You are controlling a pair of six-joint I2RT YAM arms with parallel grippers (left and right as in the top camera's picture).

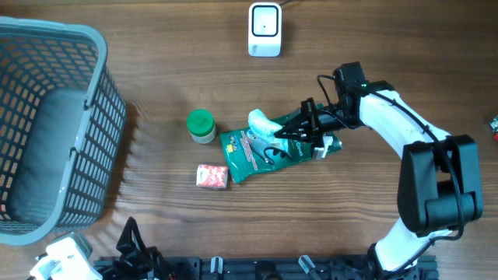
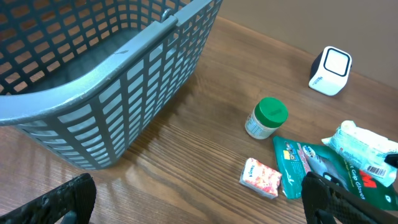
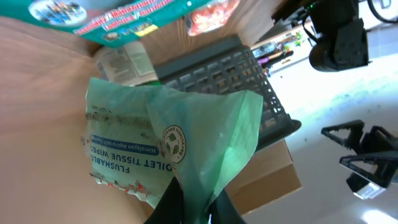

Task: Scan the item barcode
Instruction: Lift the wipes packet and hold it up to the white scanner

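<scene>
hold the wipes tight and show the stripes to the scanner

the right gripper [image 3: 194,208] is pinched shut on a thin corner of the soft pale green pack of toilet wipes [image 3: 155,143]. the pack is in the middle of the brown wooden table [image 1: 156,70], right at the top edge of the flat dark green plastic packet [image 1: 253,155] (i cannot tell if it is off the wood yet). the small white box scanner [image 1: 264,29] stands well apart from it, at the far side of the table.

to do this step well, i think the arm should lift slowly. the grip is only on a floppy flap, so the pack could slip or swing. then it should carry the pack over to the scanner and turn it so the stripes face the scanner's front. a white striped label [image 2: 374,169] shows by the pack's low edge in the left wrist view, but i cannot tell for sure whose label it is. the dark green packet should not get dragged along.

the left gripper [image 2: 196,186] is wide open and holds nothing. it waits near the grey plastic basket [image 2: 124,81].
</scene>
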